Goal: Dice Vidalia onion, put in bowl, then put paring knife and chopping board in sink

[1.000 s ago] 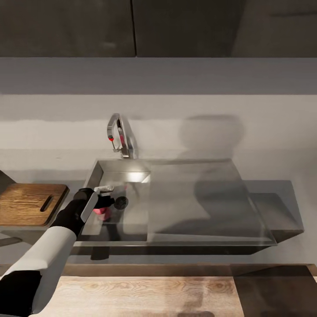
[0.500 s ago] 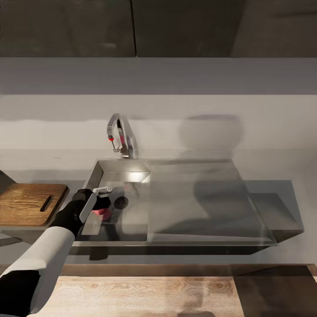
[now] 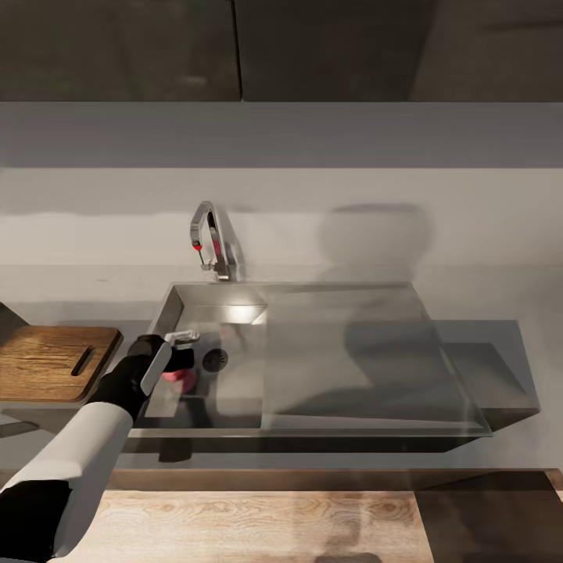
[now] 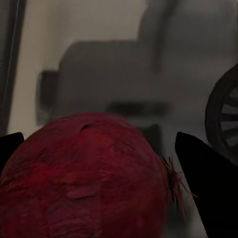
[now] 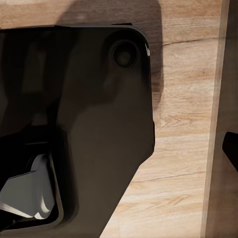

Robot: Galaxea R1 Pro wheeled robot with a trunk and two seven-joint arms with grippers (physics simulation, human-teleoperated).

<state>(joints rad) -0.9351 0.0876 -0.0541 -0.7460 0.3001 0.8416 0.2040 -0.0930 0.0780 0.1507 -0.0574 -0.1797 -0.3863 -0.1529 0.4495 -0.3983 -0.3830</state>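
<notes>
The dark red onion (image 3: pixel 177 376) lies on the floor of the sink (image 3: pixel 344 367), beside the round drain (image 3: pixel 215 359). My left gripper (image 3: pixel 181 356) reaches down into the basin over it. In the left wrist view the onion (image 4: pixel 84 173) sits large between the two dark fingers (image 4: pixel 208 178), which flank it with a thin gap on the drain's side; the gripper (image 4: pixel 99 136) is open. The brown chopping board (image 3: pixel 47 361) lies on the countertop (image 3: pixel 94 281) left of the sink. A dark fingertip (image 5: pixel 231 149) of my right gripper shows far out at the picture's edge. Knife and bowl are out of view.
The angular steel tap (image 3: pixel 213 242) with its red knob stands behind the basin. The flat drainboard spreads to the right. Dark wall cabinets (image 3: pixel 234 47) hang above. The right wrist view shows the robot's dark body (image 5: pixel 89 124) over wooden floor (image 5: pixel 183 148).
My left gripper has edged slightly left inside the basin, down around the onion. Nothing else has moved.
</notes>
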